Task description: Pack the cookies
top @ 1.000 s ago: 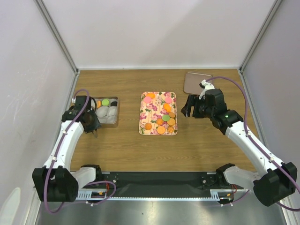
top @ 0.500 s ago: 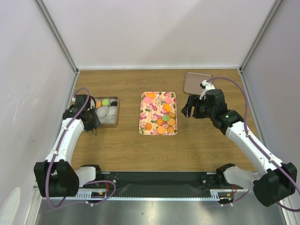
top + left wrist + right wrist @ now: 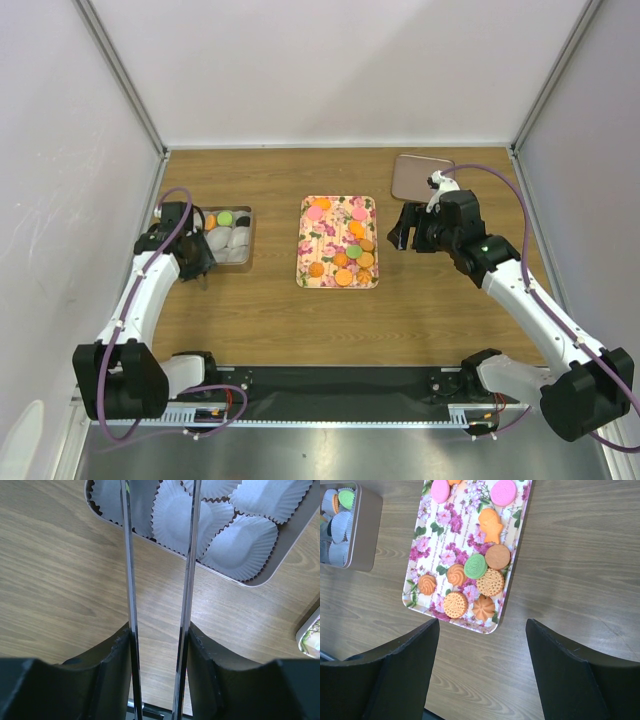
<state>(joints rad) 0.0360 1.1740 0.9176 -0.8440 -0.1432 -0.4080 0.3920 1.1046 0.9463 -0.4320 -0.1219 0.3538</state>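
Floral tray (image 3: 427, 550): one. On it, cookies (image 3: 476, 566): eleven. Two pink, one green, eight orange or tan, one of these cut by frame edge. Tin (image 3: 365, 535): one. Inside: one green, one orange, one black. White paper cups (image 3: 240, 545): five seen empty, perhaps more hidden. Flat lid (image 3: 420, 177): one.

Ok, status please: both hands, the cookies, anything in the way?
Left hand open by the tin. Right hand open beside the tray. Most cookies on tray, few in tin. Nothing blocking.
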